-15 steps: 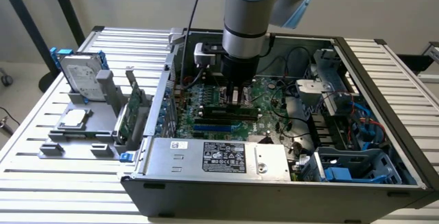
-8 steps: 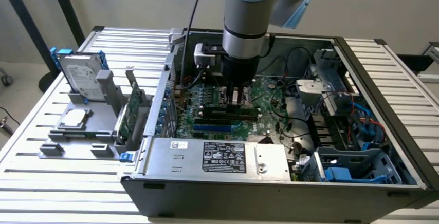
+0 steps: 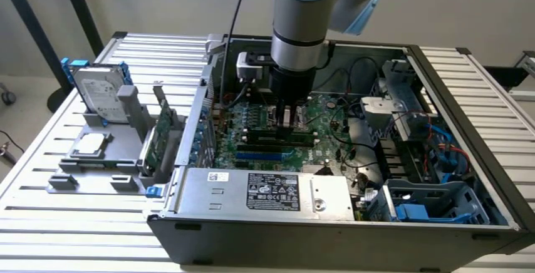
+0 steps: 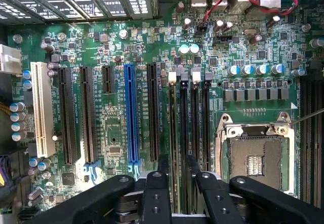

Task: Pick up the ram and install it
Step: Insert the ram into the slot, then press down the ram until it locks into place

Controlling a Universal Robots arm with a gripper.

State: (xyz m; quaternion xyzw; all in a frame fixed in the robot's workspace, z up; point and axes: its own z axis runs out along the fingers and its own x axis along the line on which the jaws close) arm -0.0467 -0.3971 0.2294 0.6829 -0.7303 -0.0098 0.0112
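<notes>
The ram point(image 3: 276, 138) lies flat-edged in the motherboard point(image 3: 250, 126) inside the open computer case point(image 3: 351, 229), a long dark-green stick running across the board directly below the arm. The gripper point(image 3: 289, 124) hangs straight down over it, its black fingers point(image 4: 156, 193) set narrow with only a slim gap between them, and their tips reach down at the ram's top edge. From where I stand I cannot tell whether they pinch it or only touch it. In the wrist view the ram point(image 4: 184, 133) runs lengthwise up from between the fingers, seated among the black memory slots point(image 4: 206, 122) with their white end clips. Beside these sits the bare processor socket point(image 4: 255, 158) in its metal frame. On the other side stand a blue expansion slot point(image 4: 132, 115), several black ones and a white one point(image 4: 41, 110).

The case rests on a slatted metal surface point(image 3: 34, 216), filling most of it. The grey power supply point(image 3: 267, 191) with its label lies along the case's near wall. Outside the case, toward the exterior view's left edge of the surface, a grey holder point(image 3: 100, 166) carries a hard drive point(image 3: 100, 94) standing upright, a green expansion card point(image 3: 163, 132) on edge, and a processor chip point(image 3: 90, 144) lying flat.
</notes>
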